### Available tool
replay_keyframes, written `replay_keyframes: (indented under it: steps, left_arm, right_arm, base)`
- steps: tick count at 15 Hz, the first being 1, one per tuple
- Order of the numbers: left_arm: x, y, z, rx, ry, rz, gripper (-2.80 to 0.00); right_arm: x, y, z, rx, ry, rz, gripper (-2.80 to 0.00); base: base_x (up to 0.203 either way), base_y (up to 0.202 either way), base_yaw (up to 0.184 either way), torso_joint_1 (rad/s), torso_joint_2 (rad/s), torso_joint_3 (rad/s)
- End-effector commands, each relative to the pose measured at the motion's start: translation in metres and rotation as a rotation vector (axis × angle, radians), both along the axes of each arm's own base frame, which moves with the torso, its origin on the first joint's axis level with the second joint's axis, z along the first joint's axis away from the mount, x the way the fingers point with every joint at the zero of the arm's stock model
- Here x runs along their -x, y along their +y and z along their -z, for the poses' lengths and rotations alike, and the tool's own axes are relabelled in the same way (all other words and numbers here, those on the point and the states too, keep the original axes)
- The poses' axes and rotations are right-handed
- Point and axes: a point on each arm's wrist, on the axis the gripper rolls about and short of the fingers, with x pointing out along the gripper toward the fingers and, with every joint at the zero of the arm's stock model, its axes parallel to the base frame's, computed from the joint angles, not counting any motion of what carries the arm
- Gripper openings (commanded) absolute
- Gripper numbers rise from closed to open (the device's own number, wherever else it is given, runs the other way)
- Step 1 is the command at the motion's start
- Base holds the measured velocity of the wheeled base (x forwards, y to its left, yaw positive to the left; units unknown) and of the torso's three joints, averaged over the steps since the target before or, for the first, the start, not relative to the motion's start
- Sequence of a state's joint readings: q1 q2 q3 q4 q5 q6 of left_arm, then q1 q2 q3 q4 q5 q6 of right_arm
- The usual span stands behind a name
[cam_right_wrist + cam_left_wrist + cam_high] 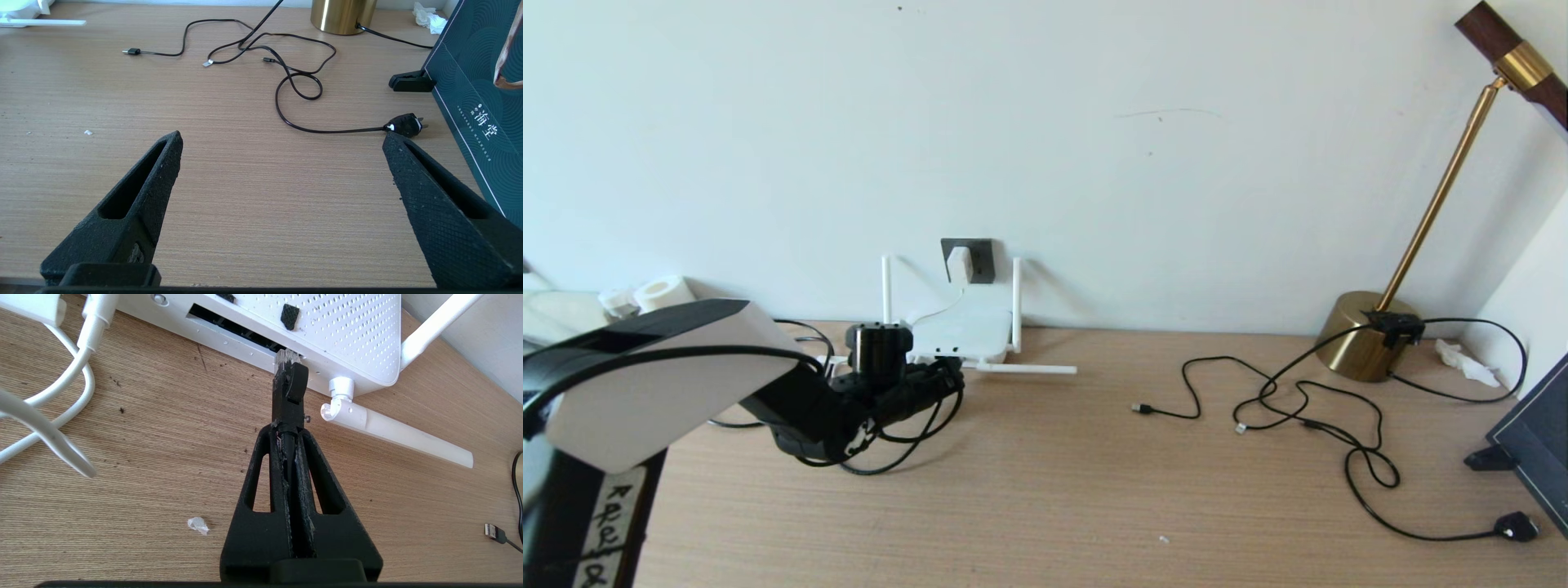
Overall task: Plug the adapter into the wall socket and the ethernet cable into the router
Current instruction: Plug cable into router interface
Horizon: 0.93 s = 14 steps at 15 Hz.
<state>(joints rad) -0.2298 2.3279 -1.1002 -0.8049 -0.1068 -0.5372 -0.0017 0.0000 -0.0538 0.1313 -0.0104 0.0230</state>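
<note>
The white adapter (959,263) sits plugged into the dark grey wall socket (982,260), and its thin white cord (61,381) runs down to the router (960,331). My left gripper (287,426) is shut on the ethernet cable (907,445) just behind its black plug (289,388). The plug's clear tip touches the router's (347,330) edge at the end of the dark port slot (237,328). In the head view the left gripper (947,377) is right in front of the router. My right gripper (282,136) hovers open over bare desk, holding nothing.
One router antenna (396,433) lies flat on the desk beside the plug. Thin black cables (1298,400) sprawl at the right, ending in a black mains plug (1517,527). A brass lamp (1368,339) and a dark box (1535,441) stand at far right.
</note>
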Motion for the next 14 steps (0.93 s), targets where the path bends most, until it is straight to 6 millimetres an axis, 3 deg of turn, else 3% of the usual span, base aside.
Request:
replay_keyframes:
  steps: [1, 14]
  left_arm:
    - [-0.0010, 0.0010, 0.0000, 0.003, -0.003, -0.003, -2.80]
    - [-0.0033, 0.0024, 0.0021, 0.004, -0.001, -0.007, -2.80]
  right_arm:
    - [-0.0001, 0.0000, 0.0001, 0.000, 0.002, 0.000, 0.00]
    - [-0.0001, 0.0000, 0.0001, 0.000, 0.002, 0.000, 0.00]
  base:
    - [0.000, 0.000, 0.000, 0.000, 0.00, 0.000]
    - [0.000, 0.000, 0.000, 0.000, 0.00, 0.000]
